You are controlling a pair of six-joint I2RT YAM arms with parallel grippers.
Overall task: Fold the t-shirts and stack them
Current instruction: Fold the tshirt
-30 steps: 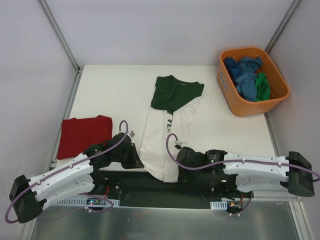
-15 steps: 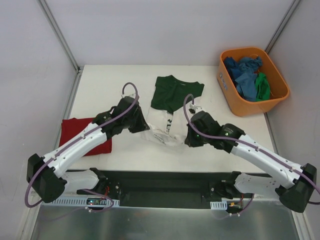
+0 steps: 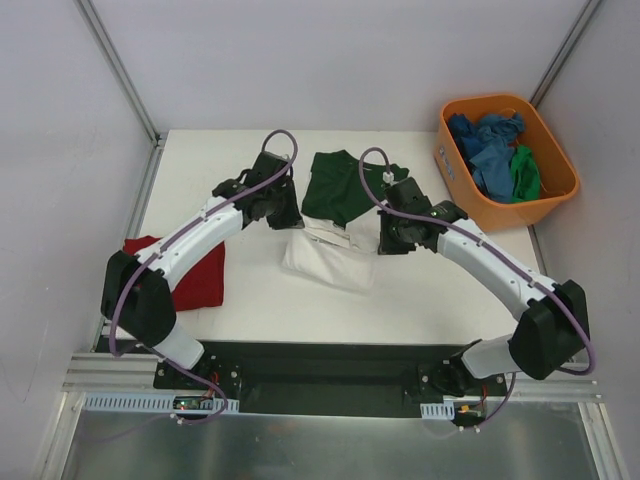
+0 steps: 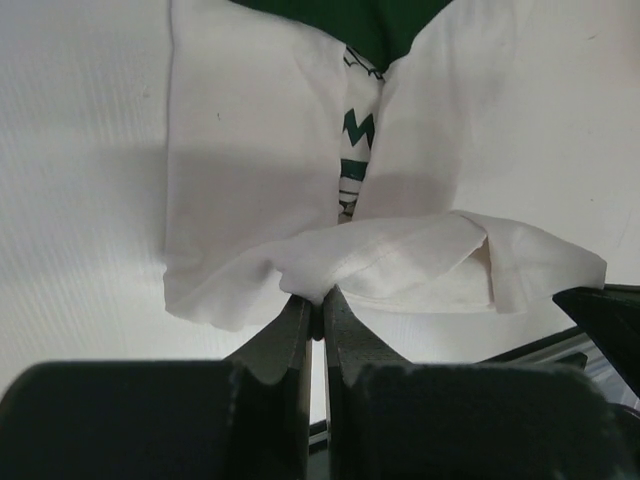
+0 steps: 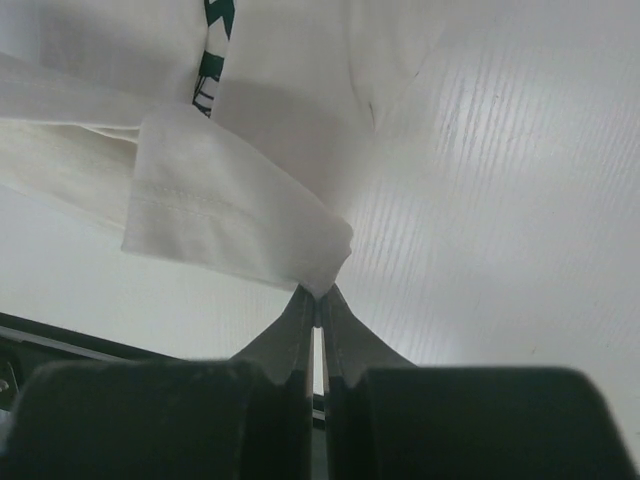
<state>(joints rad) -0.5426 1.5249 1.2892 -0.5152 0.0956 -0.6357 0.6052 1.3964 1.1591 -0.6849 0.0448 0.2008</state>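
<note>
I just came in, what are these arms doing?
They are folding the white cloth t-shirt with dark green shoulders. The left fingers and the right fingers are each shut on its bottom edge, holding the hem doubled over the shirt's middle. A folded dark red t-shirt lies at the left; blue and green shirts sit in the orange plastic tub.

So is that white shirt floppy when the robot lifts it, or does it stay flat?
Probably floppy: the white shirt sags and curls between the left gripper and right gripper pinching its hem. It seems light, since thin pinches carry the raised edge. It likely won't slide; the rest lies flat on the table.
</note>
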